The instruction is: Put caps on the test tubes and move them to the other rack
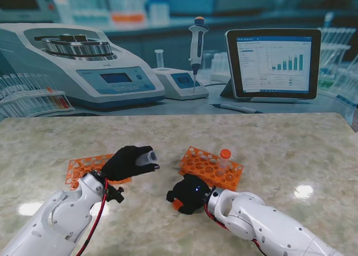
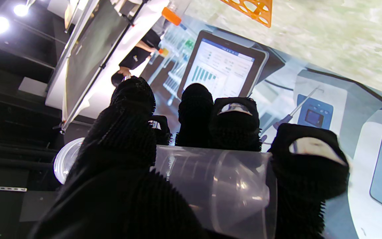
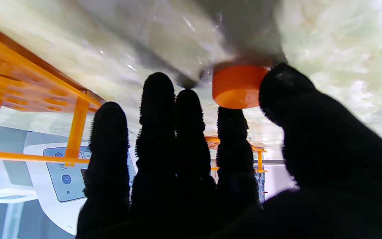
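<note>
**A:** Start at the hands. What has the left hand (image 1: 130, 162) got?

**B:** It is closed round a clear uncapped test tube (image 2: 217, 186), held nearly level above the bench (image 1: 279, 138), open mouth toward the right. The thumb lies across the barrel and the fingers (image 2: 234, 126) curl behind it.

**A:** And the right hand (image 1: 189, 194)?

**B:** Palm down on the bench, pinching an orange cap (image 3: 237, 87) between thumb and forefinger (image 3: 232, 132). The cap sits against the marble; I judge it gripped but barely lifted, if at all.

**A:** So where might it fail?

**B:** At that pinch first. The cap is shallow and the hold is on its edge, so it could squirt out and roll. Then at the meeting: tube level, cap flat, so one must turn or the cap goes on crooked.

**A:** Farther out?

**B:** The right rack (image 1: 211, 166) stands just beyond the right hand with one capped tube (image 1: 224, 160) upright in it; a careless lift could knock it. The left rack (image 1: 84, 167) lies under the left wrist.
</note>
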`<state>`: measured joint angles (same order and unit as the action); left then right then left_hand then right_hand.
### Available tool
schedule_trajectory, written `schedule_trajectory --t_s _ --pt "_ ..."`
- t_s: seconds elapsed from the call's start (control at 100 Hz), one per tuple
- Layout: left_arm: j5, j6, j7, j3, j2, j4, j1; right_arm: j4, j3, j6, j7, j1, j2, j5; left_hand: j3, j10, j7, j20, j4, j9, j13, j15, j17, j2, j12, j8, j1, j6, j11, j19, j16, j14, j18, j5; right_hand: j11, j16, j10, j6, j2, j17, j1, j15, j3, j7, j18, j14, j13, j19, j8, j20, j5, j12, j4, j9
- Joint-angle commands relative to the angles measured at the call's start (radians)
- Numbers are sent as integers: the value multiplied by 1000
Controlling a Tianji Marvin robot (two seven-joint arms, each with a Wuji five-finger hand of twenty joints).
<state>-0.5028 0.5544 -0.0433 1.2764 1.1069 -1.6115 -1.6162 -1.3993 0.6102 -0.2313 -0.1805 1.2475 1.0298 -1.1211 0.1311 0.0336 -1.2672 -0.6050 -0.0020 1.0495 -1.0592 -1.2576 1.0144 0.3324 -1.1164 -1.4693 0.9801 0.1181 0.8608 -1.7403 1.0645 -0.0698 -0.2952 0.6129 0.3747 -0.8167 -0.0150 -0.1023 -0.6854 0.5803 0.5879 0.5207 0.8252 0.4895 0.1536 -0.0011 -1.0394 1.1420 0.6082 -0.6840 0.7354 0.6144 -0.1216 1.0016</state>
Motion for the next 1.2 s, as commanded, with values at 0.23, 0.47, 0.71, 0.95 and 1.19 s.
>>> schedule_trajectory --t_s 0.23,0.47,0.71,0.95,1.19 --pt "-1 -2 3 2 -1 -5 -3 28 -30 7 -3 -12 8 17 -1 -33 -75 23 -10 4 -12 4 21 -50 7 -52 5 57 -11 -93 -11 14 29 12 54 -31 19 -57 -25 33 65 37 -11 112 -16 -15 -54 41 7 -15 32 53 -58 38" --pt "-1 -2 3 3 -1 -7 -5 41 -42 12 -12 -19 11 26 -1 -35 -75 23 -10 4 -12 4 21 -49 7 -51 5 58 -11 -93 -10 14 29 12 53 -37 12 -70 -39 64 99 50 3 180 -24 -22 -86 50 -37 -10 25 123 -68 63" --pt "-2 -3 4 2 -2 -8 -4 53 -49 10 -26 -23 15 37 -1 -34 -75 23 -10 5 -12 4 21 -49 7 -52 5 58 -11 -93 -10 14 29 13 44 -41 24 -93 -50 110 154 62 36 276 -33 -33 -127 56 -95 4 19 167 -77 112" --pt "-2 -4 3 3 -1 -10 -6 69 -64 -3 -40 -35 20 51 -1 -34 -75 23 -10 5 -12 4 21 -49 7 -51 5 58 -11 -93 -10 14 29 12 33 -73 25 -116 -41 145 210 82 109 340 -36 -29 -153 56 -143 15 32 175 -71 155" --pt "-2 -4 3 4 -1 -11 -7 80 -70 -21 -40 -41 23 65 -1 -33 -75 23 -10 5 -12 4 21 -48 8 -51 5 58 -12 -93 -10 14 29 13 45 -79 34 -130 8 165 262 93 162 336 -38 -33 -176 53 -142 22 77 179 -66 186"
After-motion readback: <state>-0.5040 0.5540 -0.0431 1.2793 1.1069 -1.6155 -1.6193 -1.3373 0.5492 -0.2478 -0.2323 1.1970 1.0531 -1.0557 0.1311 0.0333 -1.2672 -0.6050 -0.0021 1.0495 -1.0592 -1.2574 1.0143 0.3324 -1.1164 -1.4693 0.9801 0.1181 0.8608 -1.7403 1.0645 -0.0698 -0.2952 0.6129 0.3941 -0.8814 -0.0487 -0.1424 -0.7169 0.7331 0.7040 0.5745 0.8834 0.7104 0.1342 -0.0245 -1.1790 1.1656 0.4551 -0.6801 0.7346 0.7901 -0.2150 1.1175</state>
